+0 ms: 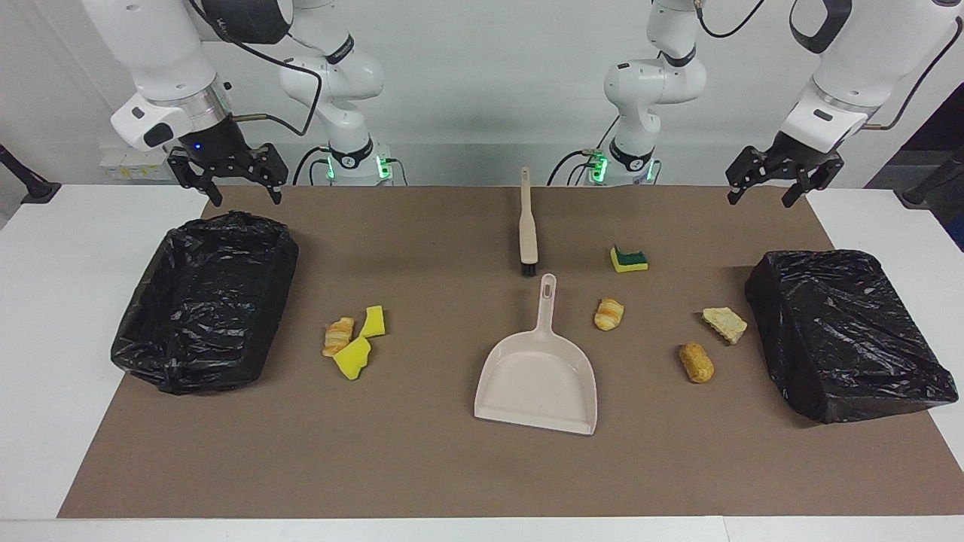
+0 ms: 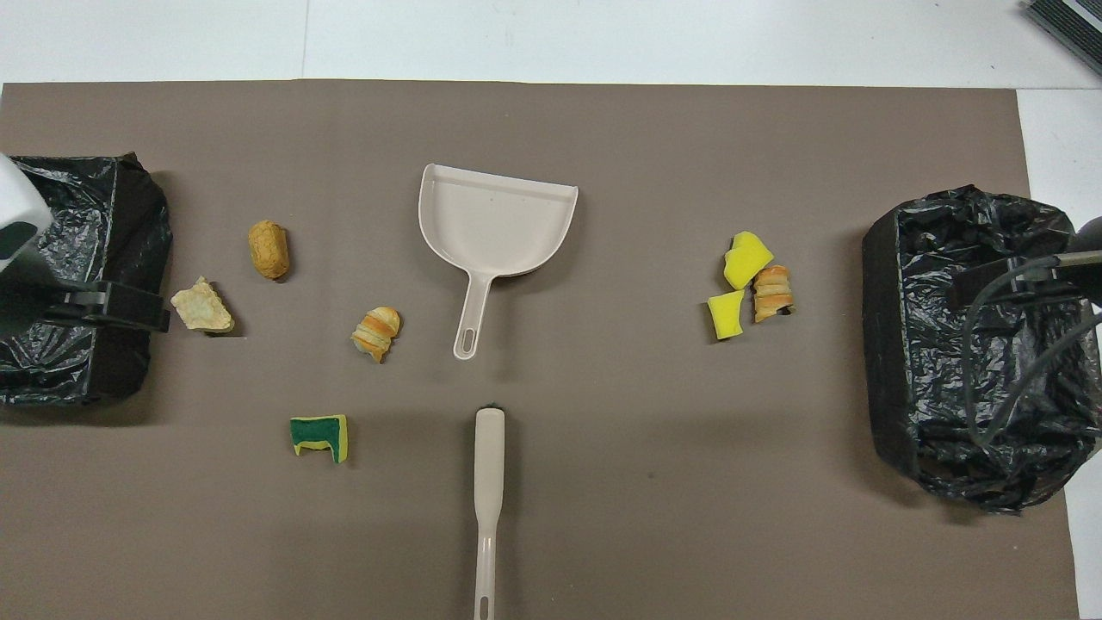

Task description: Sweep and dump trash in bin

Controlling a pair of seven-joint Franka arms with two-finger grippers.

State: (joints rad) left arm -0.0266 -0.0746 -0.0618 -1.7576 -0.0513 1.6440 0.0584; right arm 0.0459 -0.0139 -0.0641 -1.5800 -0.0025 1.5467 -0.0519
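While I've got both arms parked high, the right gripper (image 1: pixel 238 183) upper left over the bin (image 1: pixel 207 301) and the left gripper (image 1: pixel 776 182) upper right both hang with jaws wide, empty. Trash (image 1: pixel 352 336) sits lower-middle on the counter (image 1: pixel 422 467): light, squishy, sweepable I'd guess. Brush (image 1: pixel 527 222) and dustpan (image 1: pixel 538 376): stiff, grab the handles.
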